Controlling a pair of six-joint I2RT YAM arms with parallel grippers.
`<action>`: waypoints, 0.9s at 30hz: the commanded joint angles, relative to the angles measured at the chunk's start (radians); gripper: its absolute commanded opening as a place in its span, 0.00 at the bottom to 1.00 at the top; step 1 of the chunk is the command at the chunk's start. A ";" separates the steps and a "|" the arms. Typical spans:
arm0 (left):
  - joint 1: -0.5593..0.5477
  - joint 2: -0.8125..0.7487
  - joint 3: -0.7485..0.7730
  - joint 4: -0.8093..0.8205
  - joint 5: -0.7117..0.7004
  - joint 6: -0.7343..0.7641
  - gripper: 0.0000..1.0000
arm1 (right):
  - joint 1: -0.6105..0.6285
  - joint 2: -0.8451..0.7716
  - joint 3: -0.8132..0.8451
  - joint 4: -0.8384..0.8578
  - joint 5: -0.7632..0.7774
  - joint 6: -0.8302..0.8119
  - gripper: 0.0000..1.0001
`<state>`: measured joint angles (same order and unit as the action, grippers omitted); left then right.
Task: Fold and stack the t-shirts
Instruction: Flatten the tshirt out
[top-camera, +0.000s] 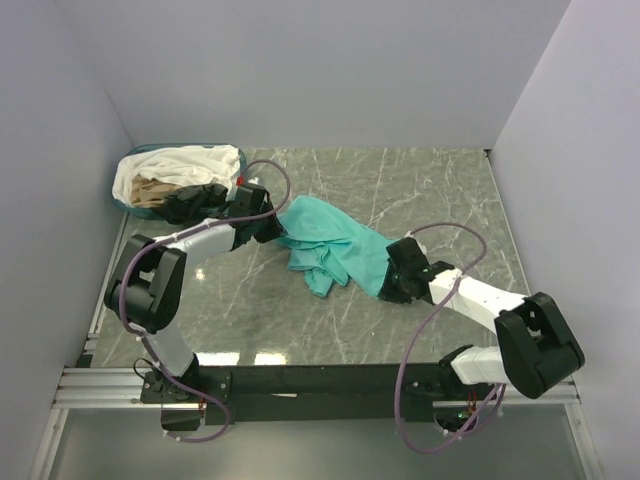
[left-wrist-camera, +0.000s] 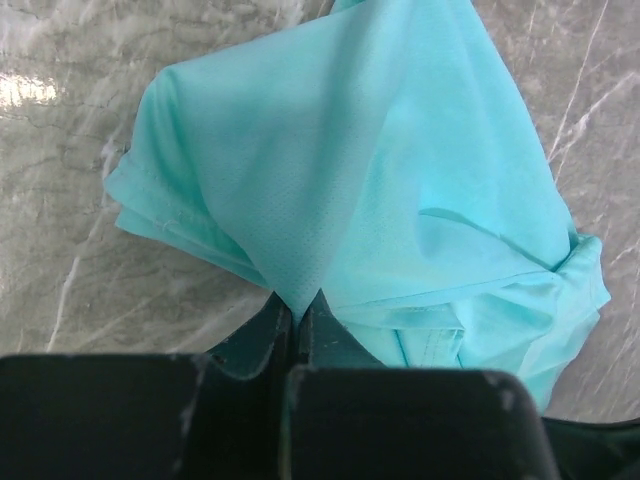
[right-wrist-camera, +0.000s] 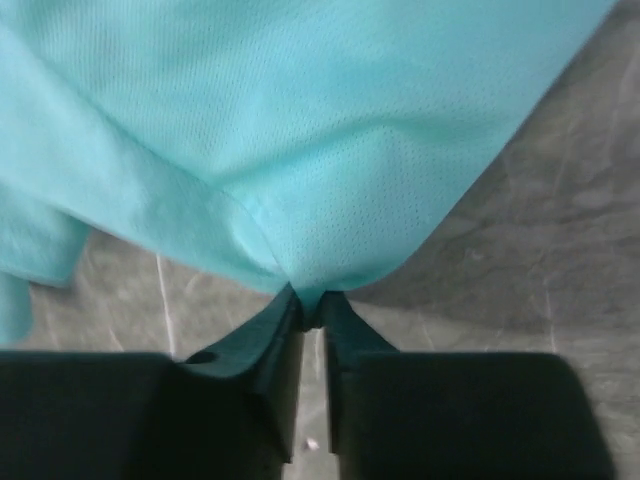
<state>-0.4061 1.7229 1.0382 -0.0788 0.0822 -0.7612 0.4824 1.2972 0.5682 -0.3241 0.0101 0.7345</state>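
Observation:
The teal-green t-shirt (top-camera: 330, 245) lies bunched in the middle of the marble table, stretched between both grippers. My left gripper (top-camera: 272, 228) is shut on its upper left edge; in the left wrist view the cloth (left-wrist-camera: 350, 160) runs down into the closed fingertips (left-wrist-camera: 268, 325). My right gripper (top-camera: 392, 272) is shut on its lower right edge; in the right wrist view the cloth (right-wrist-camera: 300, 130) is pinched between the fingertips (right-wrist-camera: 282, 310). White (top-camera: 195, 162), beige (top-camera: 152, 190) and black (top-camera: 195, 202) t-shirts lie heaped in the basket.
The oval teal-rimmed basket (top-camera: 130, 158) stands at the back left corner of the table (top-camera: 430, 190), close behind my left arm. White walls close in the left, back and right sides. A dark rail runs along the near edge.

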 joint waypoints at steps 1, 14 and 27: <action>0.001 -0.040 0.020 0.019 0.016 0.025 0.01 | 0.008 0.030 0.084 0.037 0.158 0.019 0.15; -0.007 -0.291 0.249 -0.067 -0.004 0.079 0.01 | 0.005 -0.372 0.508 -0.144 0.265 -0.204 0.00; -0.030 -0.707 0.493 -0.027 0.011 0.207 0.01 | 0.005 -0.510 1.050 -0.236 0.024 -0.371 0.00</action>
<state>-0.4351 1.0649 1.4700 -0.1738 0.0589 -0.6121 0.4847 0.7990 1.5135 -0.5354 0.1326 0.4286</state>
